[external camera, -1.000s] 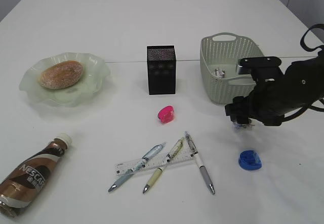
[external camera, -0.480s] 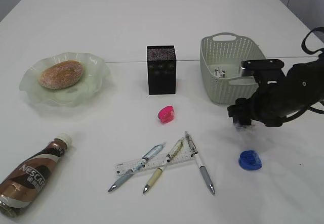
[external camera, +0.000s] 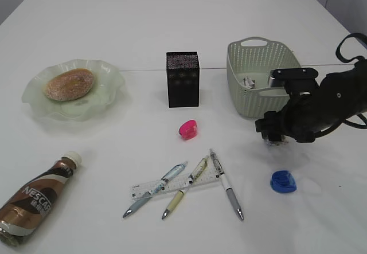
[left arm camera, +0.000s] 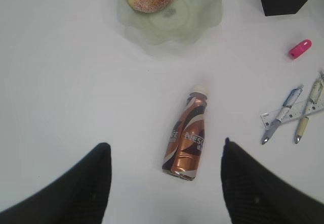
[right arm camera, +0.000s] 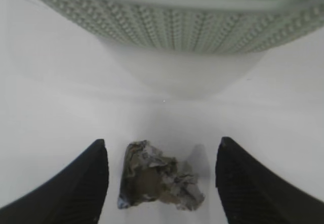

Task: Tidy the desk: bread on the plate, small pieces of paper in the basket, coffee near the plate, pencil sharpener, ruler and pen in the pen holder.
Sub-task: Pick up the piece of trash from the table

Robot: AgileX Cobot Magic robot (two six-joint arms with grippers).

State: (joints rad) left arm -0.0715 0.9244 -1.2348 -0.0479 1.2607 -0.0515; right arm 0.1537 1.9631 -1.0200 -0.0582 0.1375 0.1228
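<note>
A crumpled scrap of paper (right arm camera: 159, 183) lies on the table between the open fingers of my right gripper (right arm camera: 162, 148), just in front of the green basket (external camera: 252, 102). In the exterior view that gripper (external camera: 274, 136) hangs low over the scrap. My left gripper (left arm camera: 164, 144) is open and empty above the lying coffee bottle (left arm camera: 186, 143). The bread (external camera: 69, 83) sits on the glass plate (external camera: 109, 76). The pink pencil sharpener (external camera: 187, 129), the ruler (external camera: 150, 187) and three pens (external camera: 192, 176) lie in front of the black pen holder (external camera: 182, 79).
A small blue object (external camera: 283, 182) lies on the table below my right gripper. A scrap of paper (external camera: 248, 82) lies inside the basket. The coffee bottle (external camera: 37, 199) lies at the front left, apart from the plate.
My right arm has shifted only slightly over the paper scrap. Nothing on the table has moved.
</note>
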